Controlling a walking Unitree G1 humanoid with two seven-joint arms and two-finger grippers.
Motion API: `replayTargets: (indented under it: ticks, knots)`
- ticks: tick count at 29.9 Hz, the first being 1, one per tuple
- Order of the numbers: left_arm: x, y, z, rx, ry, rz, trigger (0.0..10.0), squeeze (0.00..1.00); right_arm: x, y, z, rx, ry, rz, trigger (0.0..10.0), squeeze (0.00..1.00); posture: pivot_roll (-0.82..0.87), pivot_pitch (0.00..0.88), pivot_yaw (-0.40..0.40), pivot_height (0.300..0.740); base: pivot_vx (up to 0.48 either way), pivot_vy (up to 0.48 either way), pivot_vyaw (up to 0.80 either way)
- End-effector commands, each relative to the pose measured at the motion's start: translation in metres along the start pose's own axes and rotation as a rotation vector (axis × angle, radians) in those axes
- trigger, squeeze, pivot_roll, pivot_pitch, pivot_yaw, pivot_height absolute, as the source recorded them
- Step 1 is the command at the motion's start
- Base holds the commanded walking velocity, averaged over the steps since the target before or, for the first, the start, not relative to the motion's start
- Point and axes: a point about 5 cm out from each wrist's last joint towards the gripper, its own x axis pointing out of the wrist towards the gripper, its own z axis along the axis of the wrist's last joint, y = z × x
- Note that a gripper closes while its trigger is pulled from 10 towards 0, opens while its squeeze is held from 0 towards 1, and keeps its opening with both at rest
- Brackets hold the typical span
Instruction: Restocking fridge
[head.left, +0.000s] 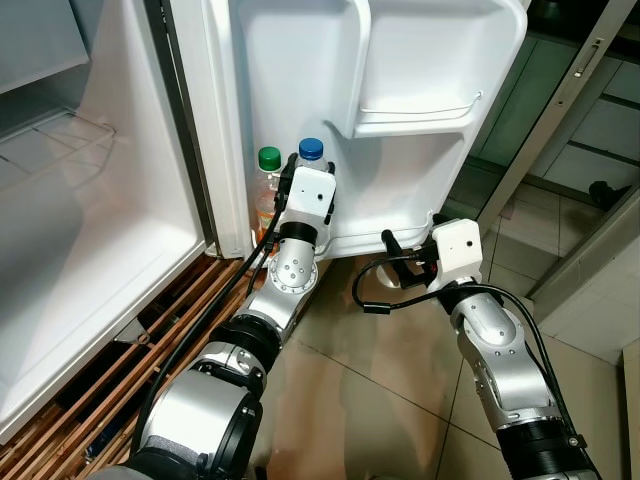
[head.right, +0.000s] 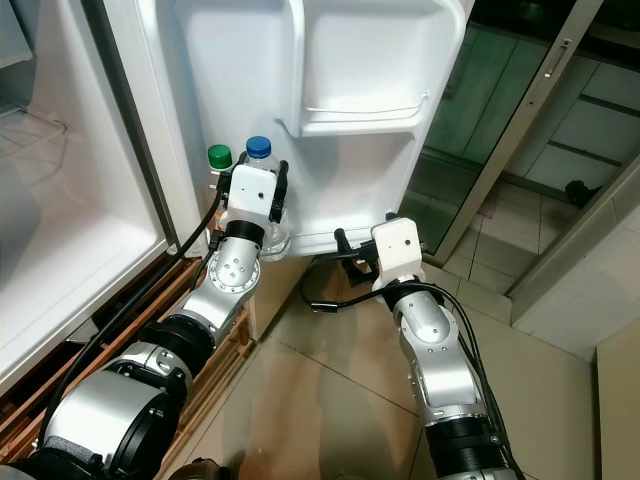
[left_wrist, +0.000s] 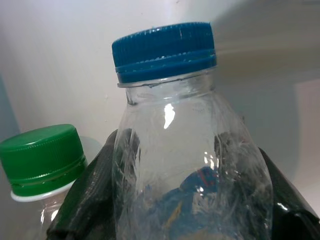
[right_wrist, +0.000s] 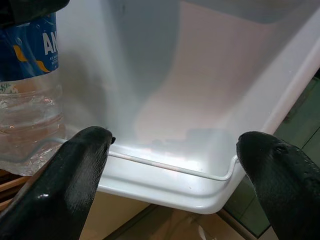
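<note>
A clear water bottle with a blue cap (head.left: 311, 150) stands in the bottom shelf of the open fridge door (head.left: 400, 190). Beside it, on the hinge side, is a bottle with a green cap (head.left: 268, 160). My left gripper (left_wrist: 185, 210) is shut on the blue-capped bottle (left_wrist: 185, 150), one black finger (left_wrist: 85, 200) on each side of its body below the neck. My right gripper (head.left: 410, 235) is open, level with the front rim of the bottom door shelf (right_wrist: 165, 180), and nothing is between its fingers (right_wrist: 75, 175).
The white fridge interior with a wire shelf (head.left: 60, 140) opens at the left. Wooden slats (head.left: 150, 330) run under the fridge. An upper door shelf (head.left: 420, 110) sits above the bottles. Tiled floor (head.left: 380, 400) lies below, and a metal-framed glass door (head.left: 560, 110) stands at the right.
</note>
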Motion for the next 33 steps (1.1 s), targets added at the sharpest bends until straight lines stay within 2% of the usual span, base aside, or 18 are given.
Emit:
replayTargets:
  ticks: [1,8,9,10,11,13,33]
  knots:
    - [0.004,-0.002,0.007,-0.007,-0.023,-0.011,10.0,0.0,-0.003,-0.004,0.001,-0.009,0.003,-0.015,10.0,0.0,-0.16,0.0,-0.042,0.74,0.0,0.0,0.0]
    - [0.004,-0.003,0.006,-0.007,-0.019,-0.013,10.0,0.0,-0.003,-0.004,0.001,-0.009,0.005,-0.014,10.0,0.0,-0.16,0.0,-0.042,0.74,0.0,0.0,0.0]
    - [0.012,-0.003,0.017,0.017,-0.069,-0.029,10.0,0.9,-0.005,0.005,0.013,0.054,-0.016,0.136,10.0,0.0,-0.16,0.0,-0.035,0.74,0.0,0.0,0.0]
    - [0.018,-0.003,0.027,0.036,-0.111,-0.042,10.0,1.0,-0.007,0.013,0.023,0.1,-0.035,0.252,10.0,0.0,-0.16,0.0,-0.034,0.74,0.0,0.0,0.0]
    - [0.018,-0.003,0.027,0.036,-0.111,-0.042,10.0,1.0,-0.007,0.013,0.023,0.1,-0.035,0.252,10.0,0.0,-0.16,0.0,-0.034,0.74,0.0,0.0,0.0]
    - [0.025,-0.002,0.038,0.055,-0.156,-0.056,10.0,1.0,-0.01,0.019,0.031,0.148,-0.054,0.363,10.0,0.0,-0.16,0.0,-0.03,0.74,0.0,0.0,0.0]
    - [0.023,-0.008,0.027,0.02,-0.072,-0.103,10.0,1.0,-0.011,0.013,0.028,0.153,-0.016,0.331,10.0,0.0,-0.16,0.0,-0.028,0.74,0.0,0.0,0.0]
